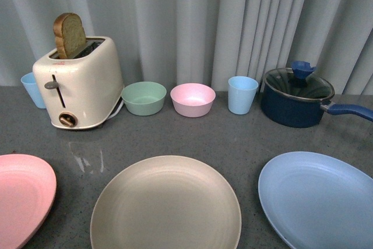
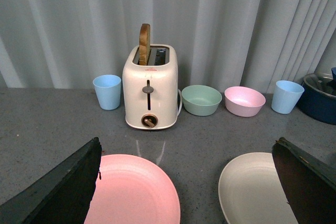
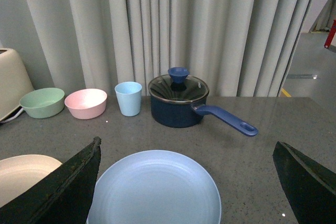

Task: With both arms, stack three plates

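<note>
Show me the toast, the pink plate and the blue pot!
toast (image 1: 71, 34), front view, on the middle of the slice's flat face.
pink plate (image 2: 134, 192), left wrist view, on its flat middle.
blue pot (image 3: 173, 115), right wrist view, on its dark side wall below the lid.

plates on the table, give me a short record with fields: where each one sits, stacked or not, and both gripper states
pink plate: front left, flat on the table
beige plate: front middle, flat
blue plate: front right, flat
stacked: none, all three apart
left gripper: open, empty
right gripper: open, empty
back row: toaster, green bowl, pink bowl, cup, pot
</note>
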Tool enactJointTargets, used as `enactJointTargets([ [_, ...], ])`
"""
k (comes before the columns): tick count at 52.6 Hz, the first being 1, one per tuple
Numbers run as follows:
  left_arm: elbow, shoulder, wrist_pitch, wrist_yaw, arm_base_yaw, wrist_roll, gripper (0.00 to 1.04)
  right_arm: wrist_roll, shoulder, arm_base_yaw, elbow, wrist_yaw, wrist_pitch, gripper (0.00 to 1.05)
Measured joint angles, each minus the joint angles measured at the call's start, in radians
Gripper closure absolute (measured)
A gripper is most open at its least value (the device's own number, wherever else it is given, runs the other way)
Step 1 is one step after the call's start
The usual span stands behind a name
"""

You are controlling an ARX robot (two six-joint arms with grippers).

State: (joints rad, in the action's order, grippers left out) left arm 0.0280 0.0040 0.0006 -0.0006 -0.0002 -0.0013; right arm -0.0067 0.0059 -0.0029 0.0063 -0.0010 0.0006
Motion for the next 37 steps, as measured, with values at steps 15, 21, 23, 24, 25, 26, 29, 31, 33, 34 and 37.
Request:
enactJointTargets([
  [15,0.0,0.0,0.0,0.0,0.0,0.0,0.07,0.0,0.0,0.0,0.0,0.0,0.0,0.07],
  [21,0.0,0.0,0.0,0.0,0.0,0.0,0.07,0.0,0.0,0.0,0.0,0.0,0.0,0.07],
  [23,0.0,0.0,0.0,0.0,0.0,0.0,0.07,0.0,0.0,0.0,0.0,0.0,0.0,0.07],
  [24,0.0,0.0,0.0,0.0,0.0,0.0,0.07,0.0,0.0,0.0,0.0,0.0,0.0,0.07],
  [25,0.0,0.0,0.0,0.0,0.0,0.0,0.07,0.0,0.0,0.0,0.0,0.0,0.0,0.07],
  [26,0.0,0.0,0.0,0.0,0.0,0.0,0.07,0.0,0.0,0.0,0.0,0.0,0.0,0.07],
  [29,0.0,0.0,0.0,0.0,0.0,0.0,0.07,0.0,0.0,0.0,0.0,0.0,0.0,0.07],
  [31,0.0,0.0,0.0,0.0,0.0,0.0,0.07,0.0,0.0,0.0,0.0,0.0,0.0,0.07],
  [33,0.0,0.0,0.0,0.0,0.0,0.0,0.07,0.0,0.0,0.0,0.0,0.0,0.0,0.07],
  [34,0.0,0.0,0.0,0.0,0.0,0.0,0.07,0.0,0.0,0.0,0.0,0.0,0.0,0.07],
  [37,0.001,0.001,-0.002,0.003,0.0,-0.001,0.07,0.0,0.0,0.0,0.0,0.0,0.0,0.07],
])
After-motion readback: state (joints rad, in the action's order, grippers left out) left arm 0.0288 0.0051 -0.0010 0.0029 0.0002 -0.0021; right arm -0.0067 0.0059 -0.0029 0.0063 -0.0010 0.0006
